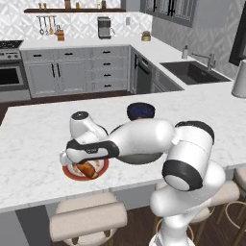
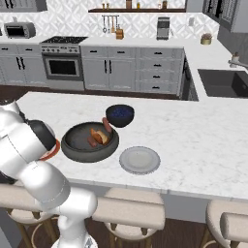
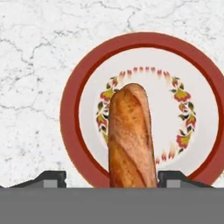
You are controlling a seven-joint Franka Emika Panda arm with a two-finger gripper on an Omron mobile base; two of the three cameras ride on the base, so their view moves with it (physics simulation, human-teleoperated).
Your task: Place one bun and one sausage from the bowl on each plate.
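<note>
Golden bun (image 3: 131, 140) under open gripper (image 3: 112, 178) on red-rimmed plate (image 3: 70, 109) near front edge of marble surface (image 1: 29, 144); grey bowl (image 2: 72, 145) alongside.

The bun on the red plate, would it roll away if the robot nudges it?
Probably a little. The bun looks long and rounded, so it could roll sideways. It sits on the pale middle of the red-rimmed plate, between the gripper fingertips, so it should stay on. Its crusty look suggests it stays stiff rather than flopping.
</note>
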